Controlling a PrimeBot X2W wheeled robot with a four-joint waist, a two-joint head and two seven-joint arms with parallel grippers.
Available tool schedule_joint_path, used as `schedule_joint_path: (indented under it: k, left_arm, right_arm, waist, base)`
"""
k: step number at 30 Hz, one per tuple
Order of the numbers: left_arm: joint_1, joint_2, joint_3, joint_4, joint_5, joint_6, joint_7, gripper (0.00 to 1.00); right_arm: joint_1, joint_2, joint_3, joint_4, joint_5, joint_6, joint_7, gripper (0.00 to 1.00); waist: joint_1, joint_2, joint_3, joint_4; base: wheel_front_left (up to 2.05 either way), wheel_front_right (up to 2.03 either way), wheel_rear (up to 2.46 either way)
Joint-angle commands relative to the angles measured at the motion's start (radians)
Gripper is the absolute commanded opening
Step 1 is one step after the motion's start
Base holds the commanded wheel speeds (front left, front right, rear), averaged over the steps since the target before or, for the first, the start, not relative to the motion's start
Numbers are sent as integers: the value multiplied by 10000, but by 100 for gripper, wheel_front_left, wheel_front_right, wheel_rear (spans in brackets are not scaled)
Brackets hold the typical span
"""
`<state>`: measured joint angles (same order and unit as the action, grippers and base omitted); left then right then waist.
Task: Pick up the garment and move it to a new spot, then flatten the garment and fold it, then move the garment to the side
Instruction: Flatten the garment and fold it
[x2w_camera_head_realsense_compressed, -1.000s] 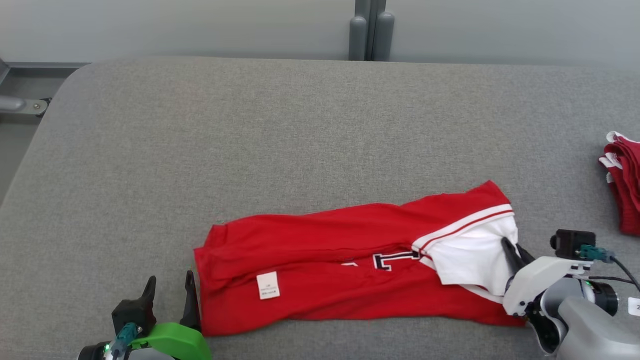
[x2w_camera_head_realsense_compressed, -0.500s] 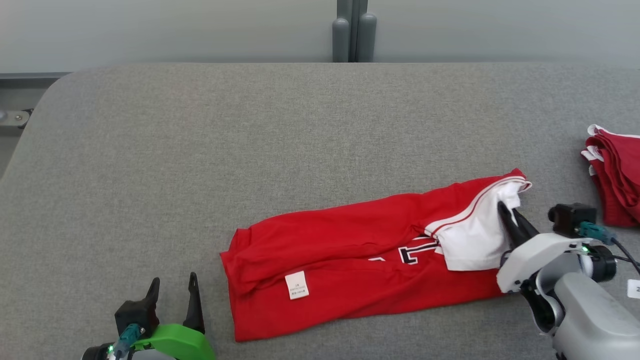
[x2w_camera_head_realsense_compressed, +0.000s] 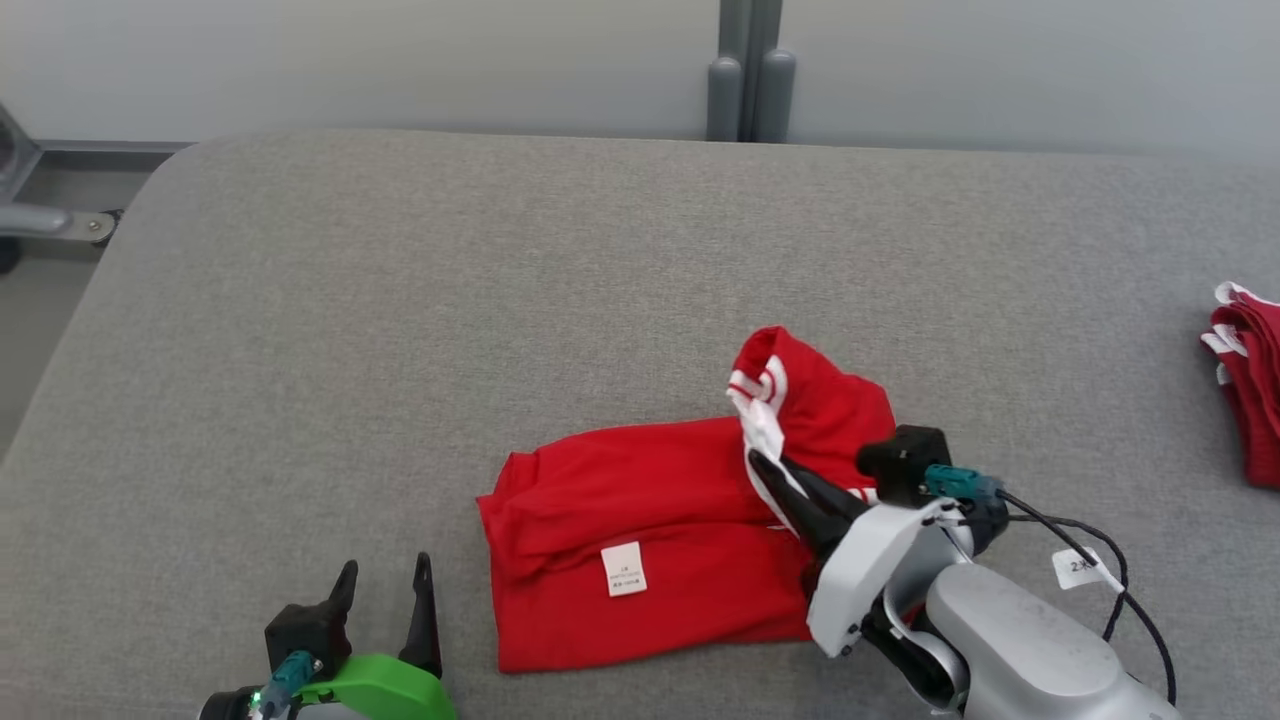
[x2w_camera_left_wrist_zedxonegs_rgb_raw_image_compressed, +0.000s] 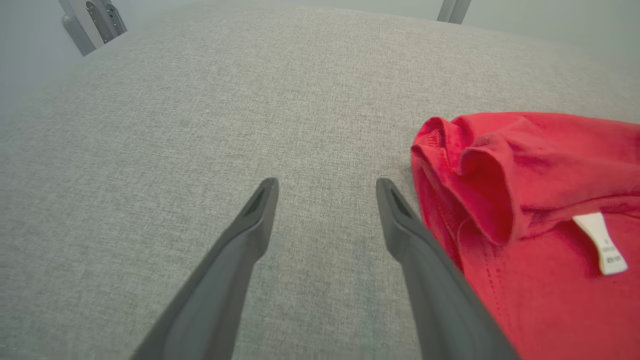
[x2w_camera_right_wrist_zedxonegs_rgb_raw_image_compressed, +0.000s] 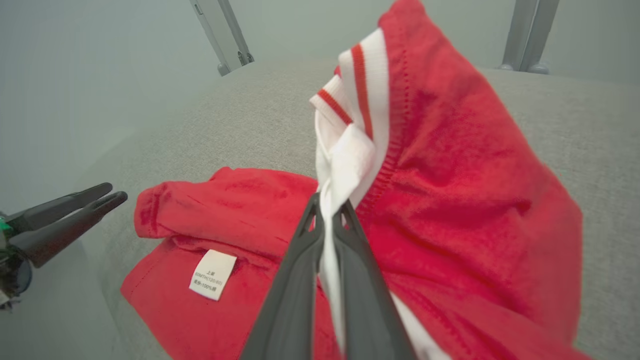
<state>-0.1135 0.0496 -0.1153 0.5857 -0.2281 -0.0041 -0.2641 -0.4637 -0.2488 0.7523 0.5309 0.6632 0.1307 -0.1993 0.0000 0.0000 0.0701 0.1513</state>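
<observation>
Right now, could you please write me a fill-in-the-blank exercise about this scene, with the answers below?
1. The right gripper is shut on the ____ part of the red garment.
2. The left gripper holds nothing; its fingers stand ____.
3. The garment lies on a ____ fabric surface.
Missing words: white; open; grey.

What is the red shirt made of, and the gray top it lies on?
The shirt looks like soft matte knit, maybe cotton: it droops and creases, with stitched hems. The gray top looks like woven cloth or felt, matte, with fine flecked threads.
</observation>
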Motion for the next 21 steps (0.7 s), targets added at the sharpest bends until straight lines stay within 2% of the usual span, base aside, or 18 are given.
schedule_joint_path:
  k: [1, 6, 11, 20, 21]
  left_arm:
    - [-2, 28, -75, -5, -41, 15, 6, 100]
    - [-113, 25, -500, -133, -260, 93, 6, 100]
    - [-243, 28, -1006, -200, -442, 145, 6, 100]
    - [-258, 25, -1242, -185, -524, 210, 7, 100]
    - [-253, 25, -1246, -193, -534, 221, 7, 100]
  right_arm:
    - [-126, 21, 146, -31, 30, -3, 52, 0]
    - [-589, 310, 865, 334, 168, -5, 133, 0]
    - [-1082, 767, 1414, 1217, 418, -5, 77, 0]
    - [-1680, 1459, 2050, 2523, 904, -3, -260, 0]
    - [-1718, 1509, 2101, 2657, 969, -3, -295, 20]
  waist:
    - [0, 0, -6, 401]
    - [0, 0, 120, 1197]
    - [0, 0, 243, 2181]
    - [0, 0, 336, 3040]
    - [0, 0, 341, 3066]
  base:
    - [0, 0, 0]
    - [0, 0, 0]
    - [0, 0, 0]
    - [0, 0, 0]
    - [0, 0, 0]
